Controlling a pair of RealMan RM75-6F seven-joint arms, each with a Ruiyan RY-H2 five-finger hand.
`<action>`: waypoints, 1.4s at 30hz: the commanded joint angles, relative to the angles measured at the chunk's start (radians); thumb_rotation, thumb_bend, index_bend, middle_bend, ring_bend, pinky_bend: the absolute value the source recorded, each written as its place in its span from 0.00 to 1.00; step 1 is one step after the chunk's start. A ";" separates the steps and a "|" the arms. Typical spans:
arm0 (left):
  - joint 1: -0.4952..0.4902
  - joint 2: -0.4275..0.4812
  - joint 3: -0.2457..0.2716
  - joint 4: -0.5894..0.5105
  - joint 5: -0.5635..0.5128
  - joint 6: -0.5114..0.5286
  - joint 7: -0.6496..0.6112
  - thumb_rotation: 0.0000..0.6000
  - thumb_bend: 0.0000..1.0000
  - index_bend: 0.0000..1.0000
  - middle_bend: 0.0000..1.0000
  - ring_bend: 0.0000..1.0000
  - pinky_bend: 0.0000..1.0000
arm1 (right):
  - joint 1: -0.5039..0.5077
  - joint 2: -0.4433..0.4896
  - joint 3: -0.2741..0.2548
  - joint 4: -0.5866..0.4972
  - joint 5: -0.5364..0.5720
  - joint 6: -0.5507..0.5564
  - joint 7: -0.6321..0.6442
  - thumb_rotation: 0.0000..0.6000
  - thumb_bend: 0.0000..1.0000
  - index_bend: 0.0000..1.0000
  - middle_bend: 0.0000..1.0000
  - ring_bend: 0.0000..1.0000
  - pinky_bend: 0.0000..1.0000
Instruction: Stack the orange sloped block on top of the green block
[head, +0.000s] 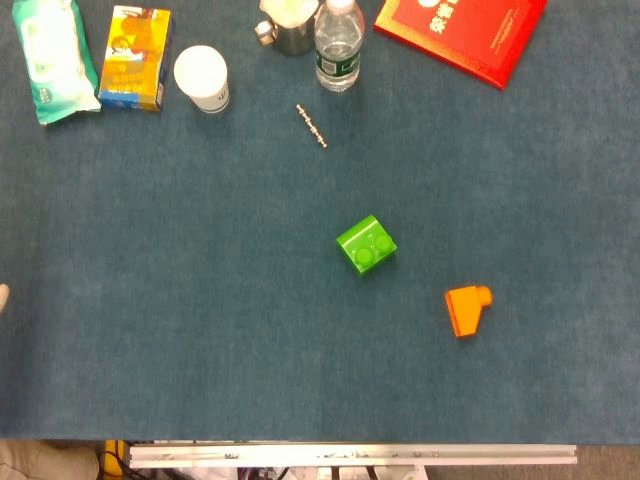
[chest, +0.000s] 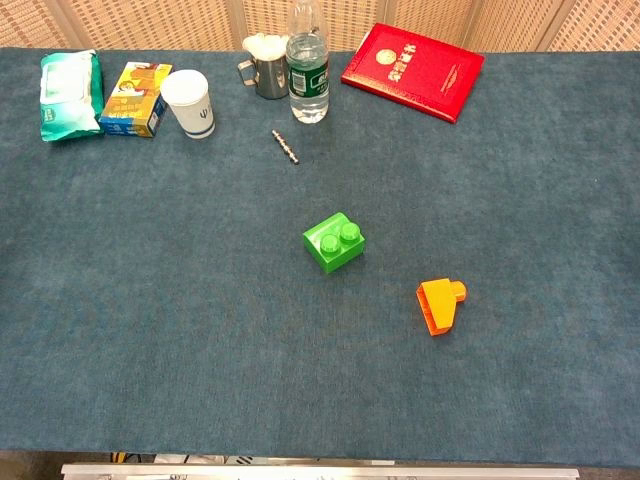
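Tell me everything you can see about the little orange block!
The orange sloped block looks like shiny plastic, bright orange all over. It has a slanted face and one round stud poking out at its far right end, so it seems to lie on its side. It rests alone on the blue cloth table, nearer the front and to the right of the green block. Nothing touches it, and no hand is near.

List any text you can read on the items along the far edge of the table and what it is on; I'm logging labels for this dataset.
None can be read.
Red booklet: gold emblem and characters, too small.
Water bottle: dark label, blurred.
Orange and blue box: printing blurred.
Paper cup: small mark, illegible.
Green wipes pack: print too blurred.
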 joint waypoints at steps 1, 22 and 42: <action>-0.001 -0.001 0.000 0.001 -0.004 -0.004 0.000 1.00 0.21 0.00 0.00 0.01 0.00 | 0.002 -0.001 0.000 0.001 -0.001 -0.003 -0.001 1.00 0.25 0.10 0.23 0.09 0.16; 0.001 -0.003 0.000 0.007 -0.018 -0.011 0.000 1.00 0.21 0.00 0.00 0.01 0.00 | 0.064 0.000 0.006 -0.016 -0.055 -0.062 -0.032 1.00 0.17 0.27 0.39 0.36 0.46; 0.014 -0.006 0.004 0.021 -0.023 -0.001 -0.014 1.00 0.21 0.00 0.00 0.01 0.00 | 0.272 -0.052 -0.026 -0.115 -0.046 -0.447 -0.158 1.00 0.13 0.52 1.00 0.97 1.00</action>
